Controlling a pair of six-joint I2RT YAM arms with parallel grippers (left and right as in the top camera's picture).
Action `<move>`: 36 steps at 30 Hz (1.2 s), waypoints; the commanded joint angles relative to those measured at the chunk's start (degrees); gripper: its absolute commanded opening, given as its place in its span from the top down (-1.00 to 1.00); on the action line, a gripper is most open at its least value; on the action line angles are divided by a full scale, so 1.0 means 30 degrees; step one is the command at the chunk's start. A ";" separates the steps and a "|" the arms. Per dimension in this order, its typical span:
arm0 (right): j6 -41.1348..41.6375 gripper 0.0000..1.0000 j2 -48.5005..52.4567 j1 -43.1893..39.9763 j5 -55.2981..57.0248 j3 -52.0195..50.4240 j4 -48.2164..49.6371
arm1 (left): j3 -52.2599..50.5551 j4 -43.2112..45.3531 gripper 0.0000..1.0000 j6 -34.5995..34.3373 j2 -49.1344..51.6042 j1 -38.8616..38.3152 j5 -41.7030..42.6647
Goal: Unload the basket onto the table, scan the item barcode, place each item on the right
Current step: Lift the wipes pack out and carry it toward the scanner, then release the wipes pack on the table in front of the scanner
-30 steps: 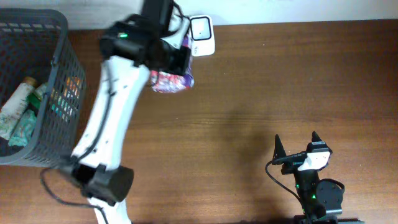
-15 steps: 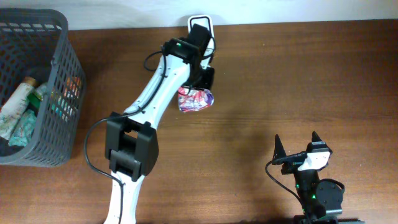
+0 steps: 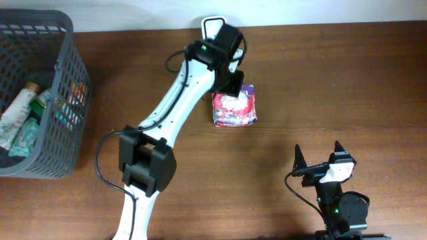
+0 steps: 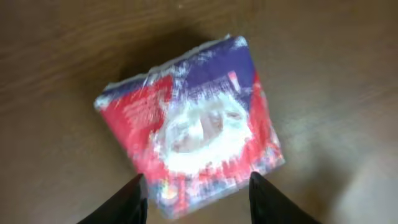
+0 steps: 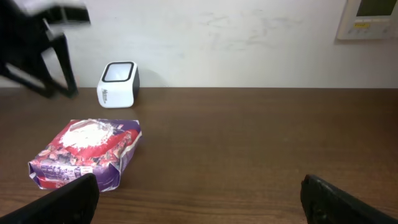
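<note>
The packet [image 3: 234,109] is lying flat on table [image 3: 333,80] near scanner [image 3: 215,27], nearly square, skewed, purple end pointing toward far wall. Fingers of left gripper [image 4: 198,198] are standing apart over it; right gripper [image 3: 318,155] is gaping empty. At left, basket [image 3: 63,80] is holding a bottle [image 3: 20,110] and packs.

Packet [image 4: 193,124] print blurred, scanner [image 3: 210,23] partly behind left arm [image 3: 180,100], basket [image 3: 70,93] cropped

White left arm [image 3: 175,100], black left claw [image 4: 199,202] (cabled)
</note>
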 commanded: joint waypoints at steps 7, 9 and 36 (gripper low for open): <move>0.0197 -0.97 -0.0109 0.0073 0.0160 -0.0138 -0.0073 | 1.4695 -0.8349 -0.73 0.0044 -0.2659 0.5333 0.0182; 0.0197 -0.97 -0.0109 0.0066 0.0160 -0.0138 -0.0073 | 1.5693 -0.8947 -0.86 0.0044 -0.3665 0.8014 0.0204; 0.0197 -0.97 -0.0109 0.0066 0.0160 -0.0138 -0.0073 | -0.2106 -0.3286 -0.86 -0.0576 -0.7388 2.1296 -0.3024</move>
